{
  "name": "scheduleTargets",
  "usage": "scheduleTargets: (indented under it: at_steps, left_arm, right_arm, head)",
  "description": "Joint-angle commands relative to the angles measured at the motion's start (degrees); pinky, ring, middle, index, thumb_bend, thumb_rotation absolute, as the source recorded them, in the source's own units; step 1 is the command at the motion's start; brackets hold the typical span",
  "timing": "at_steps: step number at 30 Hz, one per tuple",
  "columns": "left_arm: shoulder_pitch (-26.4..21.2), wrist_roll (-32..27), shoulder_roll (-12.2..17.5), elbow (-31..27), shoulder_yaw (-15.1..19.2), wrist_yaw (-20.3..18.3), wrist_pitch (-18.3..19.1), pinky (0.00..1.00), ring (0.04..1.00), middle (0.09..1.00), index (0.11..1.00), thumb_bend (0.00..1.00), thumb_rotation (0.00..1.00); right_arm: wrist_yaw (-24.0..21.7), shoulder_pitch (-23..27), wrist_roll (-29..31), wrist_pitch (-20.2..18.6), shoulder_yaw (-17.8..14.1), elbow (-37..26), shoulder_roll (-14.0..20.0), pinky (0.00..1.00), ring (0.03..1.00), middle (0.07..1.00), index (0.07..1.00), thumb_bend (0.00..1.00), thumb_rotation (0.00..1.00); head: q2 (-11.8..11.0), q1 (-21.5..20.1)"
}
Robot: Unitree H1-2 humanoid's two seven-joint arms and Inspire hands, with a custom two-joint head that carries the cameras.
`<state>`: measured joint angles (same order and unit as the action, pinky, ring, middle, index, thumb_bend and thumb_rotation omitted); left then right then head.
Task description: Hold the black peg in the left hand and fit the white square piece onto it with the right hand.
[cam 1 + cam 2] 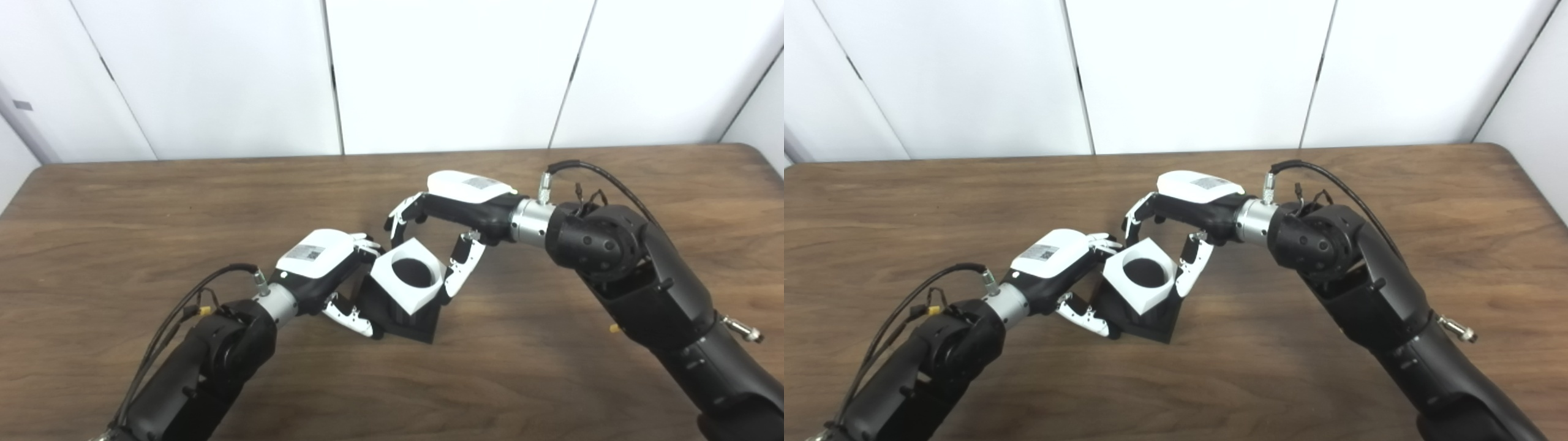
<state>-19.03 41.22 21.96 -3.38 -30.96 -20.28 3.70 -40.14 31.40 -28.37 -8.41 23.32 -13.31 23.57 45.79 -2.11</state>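
The black peg stands upright on its square base near the table's middle. My left hand is shut on it from the left, thumb along the base's front edge and fingers behind. The white square piece sits over the peg, whose round black top shows through the piece's hole. My right hand reaches in from the right and is shut on the white piece, its thumb against the right corner and its fingers curled at the far corner. The same stack shows in the right eye view, with the white piece above the black base.
The brown wooden table stretches to both sides, its back edge against white wall panels. Cables loop off both wrists. Nothing else lies on the tabletop.
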Motion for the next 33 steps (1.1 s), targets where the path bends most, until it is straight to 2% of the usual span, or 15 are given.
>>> scheduleTargets:
  at_steps: [1, 11, 15, 21, 22, 24, 30, 33]
  left_arm:
    - [2.29, 0.29, -0.93, 2.02, -3.21, -5.81, 1.23, 0.75, 0.917, 0.842, 0.488, 0.52, 0.07]
    - [2.21, 0.41, -1.2, 2.17, -3.36, -5.69, 1.27, 0.75, 0.916, 0.838, 0.488, 0.52, 0.07]
    - [2.33, 0.17, -1.24, 2.27, -3.18, -5.43, 1.21, 0.75, 0.915, 0.838, 0.487, 0.52, 0.07]
    - [2.2, 0.27, -1.29, 2.0, -3.21, -5.75, 1.53, 0.75, 0.916, 0.842, 0.488, 0.52, 0.07]
    - [2.2, 0.3, -1.28, 1.88, -3.21, -5.87, 1.67, 0.75, 0.917, 0.841, 0.488, 0.52, 0.07]
    - [2.11, 0.58, -1.12, 1.64, -3.34, -6.21, 1.89, 0.75, 0.92, 0.84, 0.488, 0.52, 0.07]
    - [2.03, 0.46, -0.96, 1.72, -3.08, -6.5, 1.9, 0.75, 0.924, 0.843, 0.488, 0.52, 0.07]
    - [2.05, 0.38, -0.98, 1.83, -2.92, -6.45, 1.71, 0.75, 0.922, 0.841, 0.488, 0.52, 0.07]
  right_arm:
    - [0.74, 2.04, 0.3, 2.09, 0.45, -1.01, -0.88, 0.73, 0.828, 0.793, 0.478, 0.52, 0.13]
    - [-0.24, 1.83, -0.92, 2.39, 3.04, -0.89, -2.06, 0.74, 0.831, 0.795, 0.478, 0.52, 0.13]
    - [-0.53, 1.5, -1.87, 3.45, 4.39, -0.41, -1.51, 0.72, 0.82, 0.789, 0.479, 0.52, 0.13]
    - [-2.44, 0.86, -3.86, 2.65, 6.72, -0.43, -0.12, 0.72, 0.818, 0.798, 0.492, 0.52, 0.15]
    - [-2.69, 0.83, -4.1, 2.43, 6.99, -0.53, 0.09, 0.72, 0.817, 0.804, 0.576, 0.7, 0.21]
    - [-3.28, 0.75, -4.36, 1.52, 7.21, -0.87, 0.48, 0.71, 0.82, 0.817, 0.67, 0.85, 0.26]
    - [-4.88, 0.99, -4.77, 0.24, 6.09, -0.98, 2.27, 0.71, 0.847, 0.864, 0.813, 0.91, 0.29]
    - [-4.47, 0.68, -4.65, 0.34, 4.94, -0.67, 2.97, 0.71, 0.852, 0.877, 0.838, 0.92, 0.27]
  head:
    - [-0.01, -0.14]
    - [0.1, 0.09]
    - [0.05, -0.12]
    - [0.19, 0.07]
    - [0.25, 0.03]
    - [0.25, 0.0]
    - [0.15, -0.22]
    - [0.12, -0.17]
